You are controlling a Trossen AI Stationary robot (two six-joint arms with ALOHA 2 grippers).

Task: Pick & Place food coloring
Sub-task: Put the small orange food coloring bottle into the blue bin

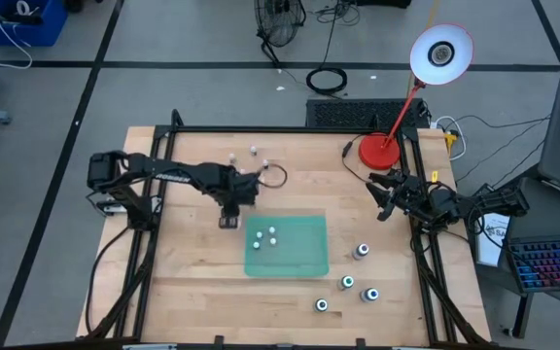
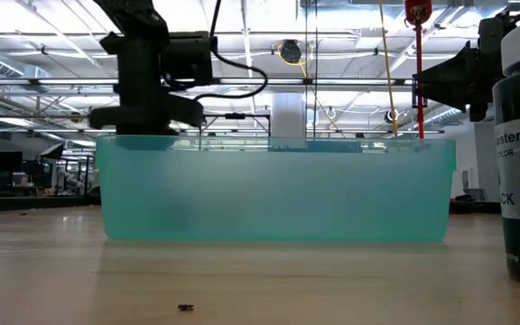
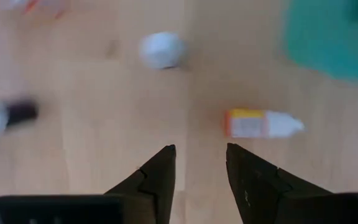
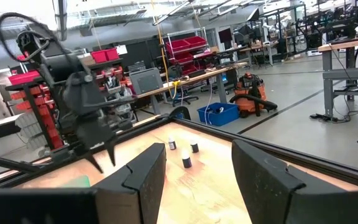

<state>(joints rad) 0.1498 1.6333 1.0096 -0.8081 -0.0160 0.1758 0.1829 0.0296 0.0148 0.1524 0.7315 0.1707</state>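
Beside tray (image 1: 309, 261), back-left | left gripper (image 1: 228, 220) fingers apart, empty, over bottle (image 3: 263, 123) lying flat | right gripper (image 1: 383, 198) parted, empty, near lamp (image 1: 381, 149)

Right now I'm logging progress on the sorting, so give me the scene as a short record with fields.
Tray: translucent green rectangular tray, mid-table
In tray: four small whitish bottles
Outside, near right: four grey-bodied bottles with blue or green tops
Outside, far left: a few small whitish bottles
Left gripper: beside the tray's left edge, open, empty
Right gripper: off right, near red lamp base, open, empty
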